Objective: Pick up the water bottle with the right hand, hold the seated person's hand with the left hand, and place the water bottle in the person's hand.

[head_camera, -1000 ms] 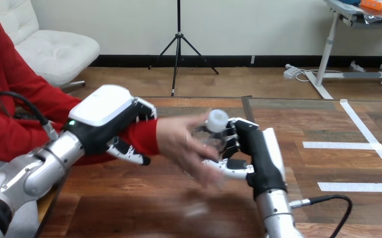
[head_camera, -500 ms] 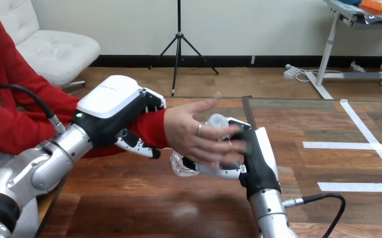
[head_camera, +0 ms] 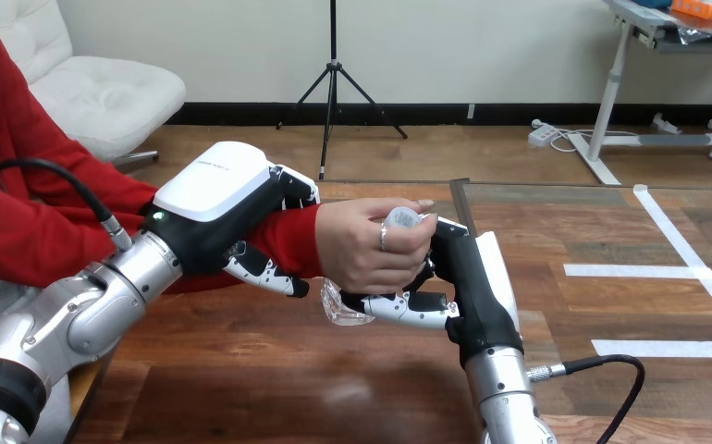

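Handover grip: water bottle (head_camera: 341,305) clasped from both sides, above the table (head_camera: 269,379).
The bottle lies tilted; cap (head_camera: 401,218) up and away, clear base down toward the near left; the person's hand (head_camera: 363,248) is closed round its middle from the view's left; the right hand (head_camera: 472,287) meets it from the opposite side, fingers curled against the body, thumb under it near the base; the left hand (head_camera: 215,199) wraps the person's red-sleeved wrist (head_camera: 283,239), fingers over, thumb beneath. Judgement: release turns on the right fingers opening rightward, away from the person's grip; the left side of the bottle is taken.
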